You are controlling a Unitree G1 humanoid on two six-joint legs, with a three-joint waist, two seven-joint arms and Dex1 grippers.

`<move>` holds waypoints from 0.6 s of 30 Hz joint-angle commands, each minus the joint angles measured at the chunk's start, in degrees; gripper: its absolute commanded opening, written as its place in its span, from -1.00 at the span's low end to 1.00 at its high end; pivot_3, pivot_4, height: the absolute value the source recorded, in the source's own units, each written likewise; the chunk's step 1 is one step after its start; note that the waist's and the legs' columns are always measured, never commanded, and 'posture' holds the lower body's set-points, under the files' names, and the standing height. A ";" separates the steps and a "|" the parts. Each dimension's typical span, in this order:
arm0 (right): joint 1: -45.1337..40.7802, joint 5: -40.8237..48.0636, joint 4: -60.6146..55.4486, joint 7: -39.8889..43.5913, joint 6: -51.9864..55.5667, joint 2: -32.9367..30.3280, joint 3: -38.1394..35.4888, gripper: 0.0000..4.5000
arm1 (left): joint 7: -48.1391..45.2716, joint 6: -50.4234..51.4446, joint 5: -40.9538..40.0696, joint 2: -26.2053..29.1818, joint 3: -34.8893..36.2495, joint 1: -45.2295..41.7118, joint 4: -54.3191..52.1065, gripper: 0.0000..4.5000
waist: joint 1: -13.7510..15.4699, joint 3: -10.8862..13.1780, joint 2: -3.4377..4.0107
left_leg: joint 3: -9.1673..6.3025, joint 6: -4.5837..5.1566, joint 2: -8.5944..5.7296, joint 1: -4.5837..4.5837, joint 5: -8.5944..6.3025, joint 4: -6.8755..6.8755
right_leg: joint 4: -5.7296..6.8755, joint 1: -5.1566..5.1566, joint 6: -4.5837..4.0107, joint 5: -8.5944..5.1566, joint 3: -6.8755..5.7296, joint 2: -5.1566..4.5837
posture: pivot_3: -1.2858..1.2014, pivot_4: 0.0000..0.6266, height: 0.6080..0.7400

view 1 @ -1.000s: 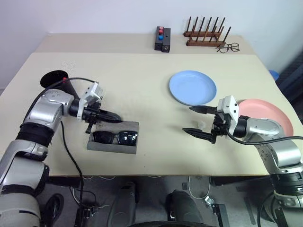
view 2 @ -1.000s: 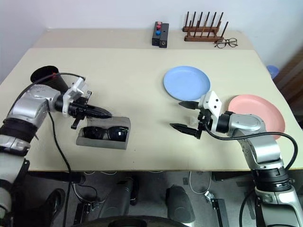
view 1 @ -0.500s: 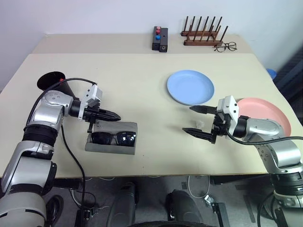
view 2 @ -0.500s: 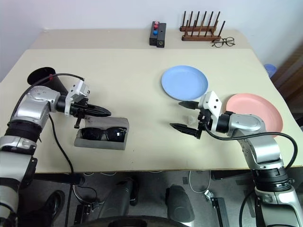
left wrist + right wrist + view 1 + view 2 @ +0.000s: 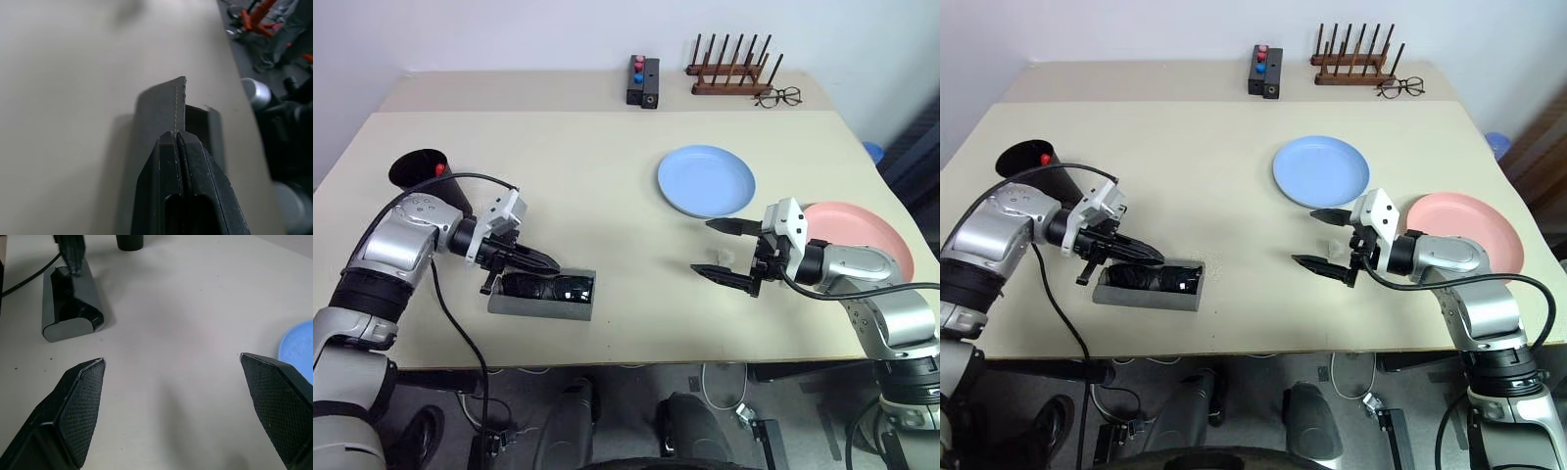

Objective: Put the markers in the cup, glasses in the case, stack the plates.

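While one case (image 5: pixel 541 296) holds one sunglasses (image 5: pixel 548 287) — two plates (image 5: pixel 707 181), one cup (image 5: pixel 423 170)

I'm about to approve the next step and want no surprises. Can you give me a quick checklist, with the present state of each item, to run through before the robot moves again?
1. Sunglasses inside the case: ok.
2. Case lid fully shut: not ok; the lid is partly lowered, with the shut left gripper on its edge.
3. Marker in the cup: ok; its red cap shows at the rim.
4. Plates stacked: not ok; the blue plate and the pink plate lie apart.
5. Right gripper free for a plate: ok; open and holding nothing.
6. Any further markers left out: cannot tell.
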 commanded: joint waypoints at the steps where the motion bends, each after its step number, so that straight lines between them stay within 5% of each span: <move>1: -0.41 0.14 -1.10 -0.21 -1.09 0.10 -0.91 1.00 | -0.13 2.18 -0.09 0.48 -0.73 0.95 -2.27 -0.99 | -0.03 0.00 0.00 | 0.00 0.00 0.00 0.00 0.00 0.01 | 0.00 0.01 -0.01 0.00 0.01 -0.01 | 0.03 -0.52 1.00; 13: -0.37 -0.19 -0.90 -0.66 -1.39 -0.04 -0.94 1.00 | -0.13 3.65 -1.80 1.79 0.03 5.11 -8.22 -0.99 | -0.13 0.01 0.00 | 0.00 0.00 0.01 -0.03 0.00 -0.06 | -0.01 -0.07 -0.04 -0.01 0.05 -0.05 | 0.03 -0.52 1.00; 18: -1.12 -0.93 0.72 -1.33 -2.25 0.12 -1.25 1.00 | 1.41 7.54 -5.70 -2.28 6.49 3.79 -7.76 -0.99 | -0.02 0.01 0.01 | 0.00 -0.01 0.01 -0.03 0.00 -0.08 | -0.03 -0.08 -0.12 -0.06 0.06 -0.08 | 0.03 -0.52 1.00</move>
